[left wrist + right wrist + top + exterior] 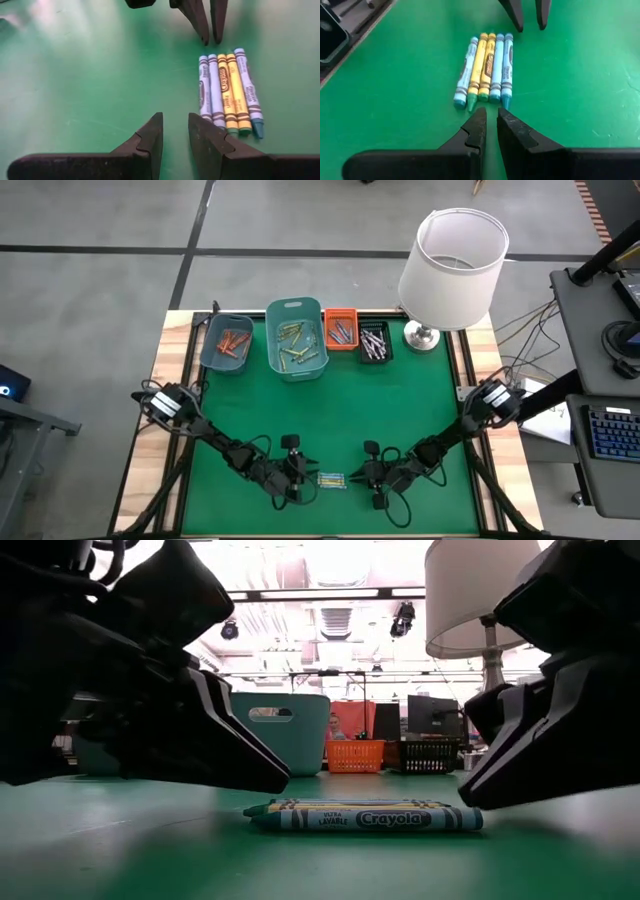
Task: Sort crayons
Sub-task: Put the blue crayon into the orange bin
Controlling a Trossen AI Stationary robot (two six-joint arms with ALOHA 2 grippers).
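Note:
Several crayons lie side by side on the green mat near the table's near edge: yellow ones in the middle, blue and pale ones outside. In the low view the nearest, a blue one, partly hides the others. My left gripper lies low just to their left, its fingers a little apart and empty. My right gripper lies low just to their right, its fingers a narrow gap apart, with the tips close to the crayons' pointed ends. I see no touch.
Along the far edge stand a small teal bin with orange-red crayons, a larger teal bin with yellow-green ones, an orange bin and a black bin. A white-shaded lamp stands far right. Open mat lies between bins and grippers.

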